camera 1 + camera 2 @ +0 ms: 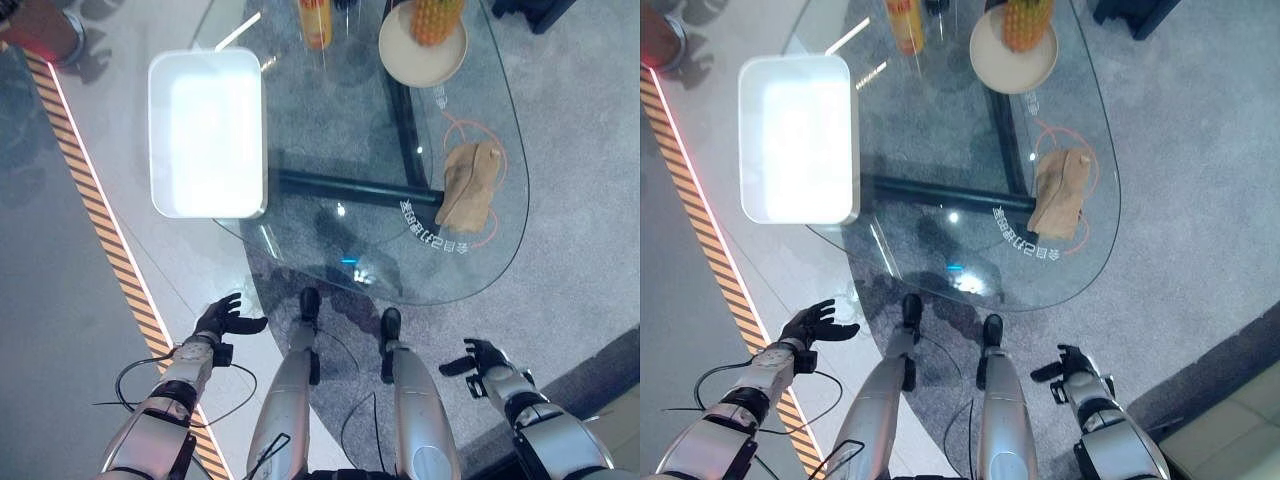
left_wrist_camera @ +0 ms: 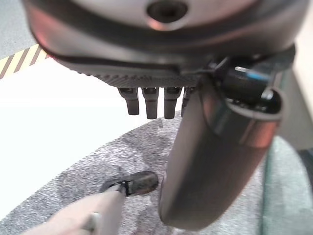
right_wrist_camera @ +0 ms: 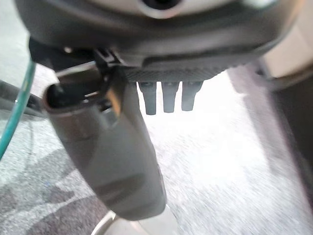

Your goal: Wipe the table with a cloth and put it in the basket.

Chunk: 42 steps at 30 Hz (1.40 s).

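The crumpled tan cloth [image 1: 470, 184] lies untouched on the oval glass table [image 1: 340, 250], near its right edge; wiping and stowing are both still to do. The white rectangular basket [image 1: 207, 132] sits at the table's left edge. The left hand [image 1: 224, 318] and right hand [image 1: 482, 358] hang short of the table's near edge, fingers relaxed, holding nothing.

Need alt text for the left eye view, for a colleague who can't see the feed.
A crumpled tan cloth lies on the right side of an oval glass table, with a white rectangular basket at its left edge. Both dark hands, left hand and right hand, hang open, short of the table, holding nothing.
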Motion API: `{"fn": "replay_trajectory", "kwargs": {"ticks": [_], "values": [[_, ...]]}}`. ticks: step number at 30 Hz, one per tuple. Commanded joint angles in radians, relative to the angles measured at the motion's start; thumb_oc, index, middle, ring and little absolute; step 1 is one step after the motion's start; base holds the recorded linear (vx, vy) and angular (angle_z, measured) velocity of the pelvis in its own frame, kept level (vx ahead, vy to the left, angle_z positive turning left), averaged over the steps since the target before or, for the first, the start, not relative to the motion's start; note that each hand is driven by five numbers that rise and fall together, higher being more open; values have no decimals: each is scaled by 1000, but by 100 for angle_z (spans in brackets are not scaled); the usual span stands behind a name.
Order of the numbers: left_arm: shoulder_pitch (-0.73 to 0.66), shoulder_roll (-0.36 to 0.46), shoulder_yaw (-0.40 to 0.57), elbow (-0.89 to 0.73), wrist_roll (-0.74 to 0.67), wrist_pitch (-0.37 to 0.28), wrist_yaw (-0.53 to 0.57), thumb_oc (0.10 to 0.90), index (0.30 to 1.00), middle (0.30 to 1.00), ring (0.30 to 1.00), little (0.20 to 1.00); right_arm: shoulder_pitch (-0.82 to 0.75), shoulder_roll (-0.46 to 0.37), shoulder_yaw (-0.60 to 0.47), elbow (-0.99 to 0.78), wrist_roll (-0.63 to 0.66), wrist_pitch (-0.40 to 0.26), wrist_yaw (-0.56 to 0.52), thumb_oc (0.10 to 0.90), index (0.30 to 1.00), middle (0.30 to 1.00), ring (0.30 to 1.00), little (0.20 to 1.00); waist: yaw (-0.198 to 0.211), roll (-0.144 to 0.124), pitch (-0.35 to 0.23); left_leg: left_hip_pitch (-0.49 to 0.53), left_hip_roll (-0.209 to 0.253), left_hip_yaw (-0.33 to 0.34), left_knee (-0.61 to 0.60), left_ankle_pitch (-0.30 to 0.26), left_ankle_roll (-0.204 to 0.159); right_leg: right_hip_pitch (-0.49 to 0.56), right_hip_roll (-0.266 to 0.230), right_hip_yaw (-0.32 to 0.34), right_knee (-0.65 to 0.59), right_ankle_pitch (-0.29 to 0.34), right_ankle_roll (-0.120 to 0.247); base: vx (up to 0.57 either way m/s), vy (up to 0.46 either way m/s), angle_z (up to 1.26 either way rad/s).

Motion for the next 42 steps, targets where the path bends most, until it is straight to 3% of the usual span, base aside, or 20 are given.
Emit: {"fn": "replay_trajectory", "kwargs": {"ticks": [1, 18, 25, 32, 35, 42], "values": [[39, 6, 16, 17, -37, -5, 39, 800, 900, 900, 900, 900, 73, -58, 24, -10, -14, 17, -38, 800, 900, 900, 900, 900, -11, 7, -6, -119, -36, 10, 249, -161, 47, -94, 55, -32, -65, 122, -29, 2, -26, -6], [40, 17, -4, 10, -60, -35, 32, 800, 900, 900, 900, 900, 53, -69, 28, -10, -7, -30, -70, 800, 900, 900, 900, 900, -18, 24, 7, -247, -39, 2, 333, -180, 46, -218, 83, -19, 30, 100, -48, 7, -23, -6], [44, 18, -7, 14, -70, -43, 29, 800, 900, 900, 900, 900, 42, -89, -21, 0, 103, -95, -167, 800, 900, 900, 900, 900, -20, 27, 7, -240, -41, 4, 327, -177, 43, -208, 83, -15, 17, 104, -47, 6, 7, 2], [48, 29, -16, 26, -73, -54, 25, 800, 900, 900, 900, 900, 6, -150, -127, -16, 209, -223, -300, 800, 900, 900, 900, 900, -16, 23, 7, -212, -38, 11, 317, -186, 41, -183, 79, -16, 8, 110, -35, 20, -7, 1], [34, 37, -24, 50, -78, -62, 15, 800, 900, 900, 900, 900, -34, -188, -179, -42, 329, -316, -365, 800, 900, 900, 900, 900, -11, 15, 7, -203, -40, 6, 304, -185, 44, -173, 75, -27, -7, 116, -36, 0, 0, 0], [37, 42, -31, 53, -89, -66, 18, 800, 900, 900, 900, 900, -117, -238, -205, -197, 349, -405, -520, 800, 900, 900, 900, 900, -12, 7, 7, -190, -40, 6, 287, -188, 46, -167, 78, -26, -21, 122, -34, 4, -1, 3]]}}
